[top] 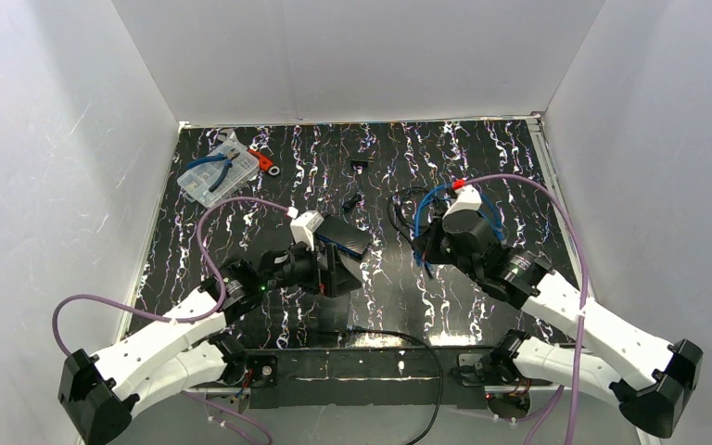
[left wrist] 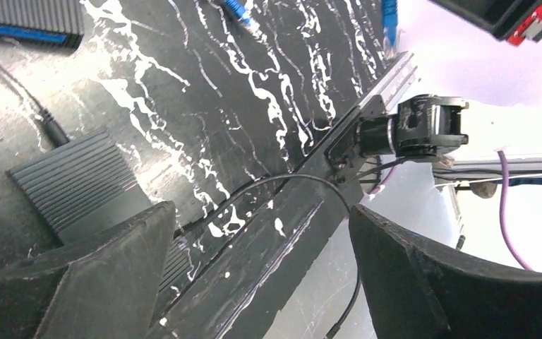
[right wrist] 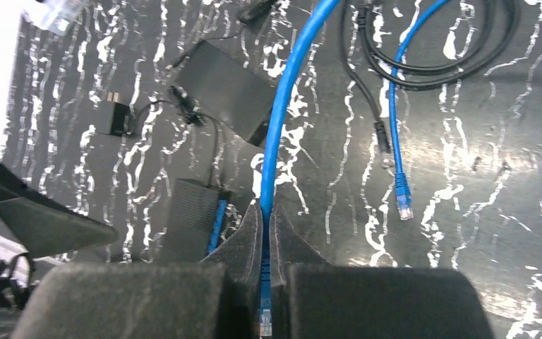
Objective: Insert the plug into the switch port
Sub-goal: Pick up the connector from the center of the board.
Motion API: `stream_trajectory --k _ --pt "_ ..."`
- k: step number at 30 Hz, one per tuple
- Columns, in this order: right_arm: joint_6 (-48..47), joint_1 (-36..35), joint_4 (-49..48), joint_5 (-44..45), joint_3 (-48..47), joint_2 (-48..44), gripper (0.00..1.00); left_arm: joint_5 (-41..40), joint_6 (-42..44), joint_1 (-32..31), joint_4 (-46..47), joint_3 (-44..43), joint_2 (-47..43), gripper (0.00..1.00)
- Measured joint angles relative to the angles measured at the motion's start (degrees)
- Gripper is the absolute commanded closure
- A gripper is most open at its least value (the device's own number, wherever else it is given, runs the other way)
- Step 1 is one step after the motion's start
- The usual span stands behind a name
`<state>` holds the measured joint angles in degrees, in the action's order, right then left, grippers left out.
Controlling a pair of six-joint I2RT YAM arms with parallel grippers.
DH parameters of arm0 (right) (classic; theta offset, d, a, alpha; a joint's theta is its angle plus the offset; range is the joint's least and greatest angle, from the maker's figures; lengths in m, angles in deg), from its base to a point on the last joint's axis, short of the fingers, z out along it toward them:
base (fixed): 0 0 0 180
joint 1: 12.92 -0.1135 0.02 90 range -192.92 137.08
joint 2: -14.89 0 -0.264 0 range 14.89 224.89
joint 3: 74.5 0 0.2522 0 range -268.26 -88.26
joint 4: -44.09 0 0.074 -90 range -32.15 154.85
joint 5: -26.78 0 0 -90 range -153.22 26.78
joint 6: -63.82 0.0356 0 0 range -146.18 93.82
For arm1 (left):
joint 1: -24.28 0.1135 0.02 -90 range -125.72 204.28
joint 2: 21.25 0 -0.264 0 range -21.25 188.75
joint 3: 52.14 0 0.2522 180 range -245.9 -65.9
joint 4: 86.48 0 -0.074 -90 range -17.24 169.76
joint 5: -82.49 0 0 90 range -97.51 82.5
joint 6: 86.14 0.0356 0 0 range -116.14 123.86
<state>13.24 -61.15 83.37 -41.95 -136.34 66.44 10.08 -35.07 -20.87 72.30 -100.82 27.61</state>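
The right tool is pinched on a blue cable that climbs toward 12 o'clock, its plug showing low between the pads. The switch lies on the table at 9 o'clock of the fingertips. A second blue plug rests at 3 o'clock.

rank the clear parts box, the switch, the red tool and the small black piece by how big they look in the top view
1. clear parts box
2. switch, partly hidden
3. red tool
4. small black piece
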Motion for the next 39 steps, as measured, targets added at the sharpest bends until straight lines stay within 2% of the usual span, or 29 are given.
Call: stream_trajectory --k 13,26,39 --pt "6.7 -7.0 -1.7 2.5 -7.0 7.1 0.99 1.8 1.3 -1.6 9.4 -2.7 8.4 0.25" --pt "10.0 -7.4 -1.6 2.7 -10.9 12.6 0.99 1.7 7.1 -4.5 18.6 -3.7 10.2 0.41" --pt "10.2 -7.5 -1.7 1.3 -12.3 14.2 0.99 1.2 9.6 -5.2 23.1 -3.7 13.3 0.49"
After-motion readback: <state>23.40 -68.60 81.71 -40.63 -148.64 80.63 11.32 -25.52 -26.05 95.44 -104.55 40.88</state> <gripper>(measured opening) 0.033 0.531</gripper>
